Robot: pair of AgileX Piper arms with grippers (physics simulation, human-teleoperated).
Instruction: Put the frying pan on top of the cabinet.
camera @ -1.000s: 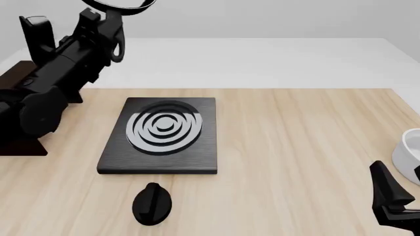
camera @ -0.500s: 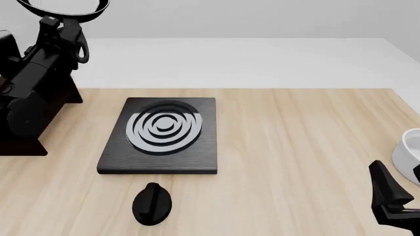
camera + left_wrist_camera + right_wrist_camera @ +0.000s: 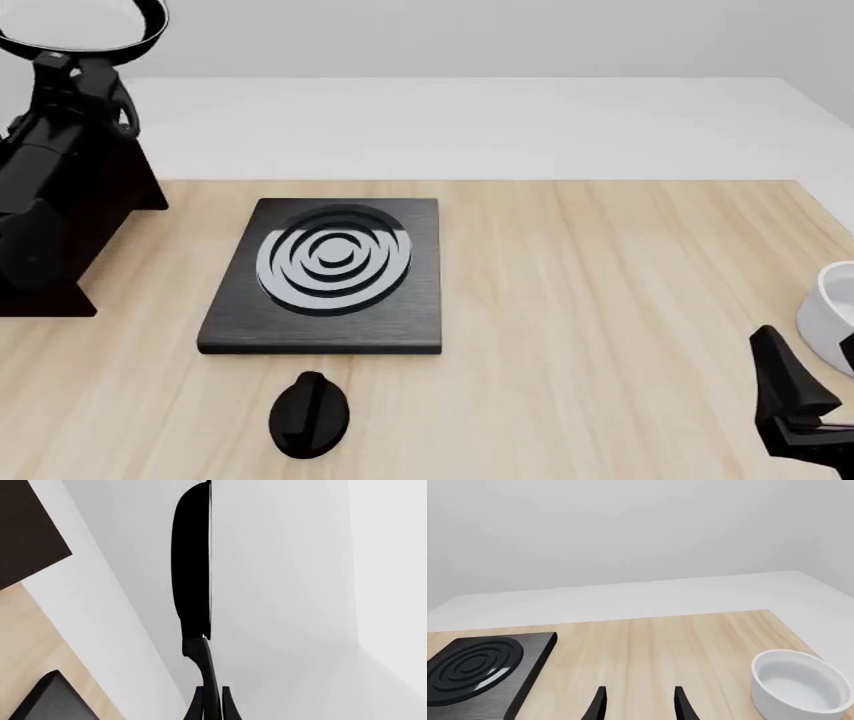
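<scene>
At the lower right of the front view, the right gripper (image 3: 638,702) hangs low over the tabletop (image 3: 614,300), jaws apart and holding nothing, with a white bowl (image 3: 799,685) just beside it. A black knob (image 3: 310,414) sits at lower centre, and beyond it lies the stove plate (image 3: 326,275). At the far left stands the cabinet (image 3: 114,200), mostly hidden by the left arm. In the upper left corner, the left gripper (image 3: 212,700) is clamped on the handle of the frying pan (image 3: 78,22), raised above the cabinet.
</scene>
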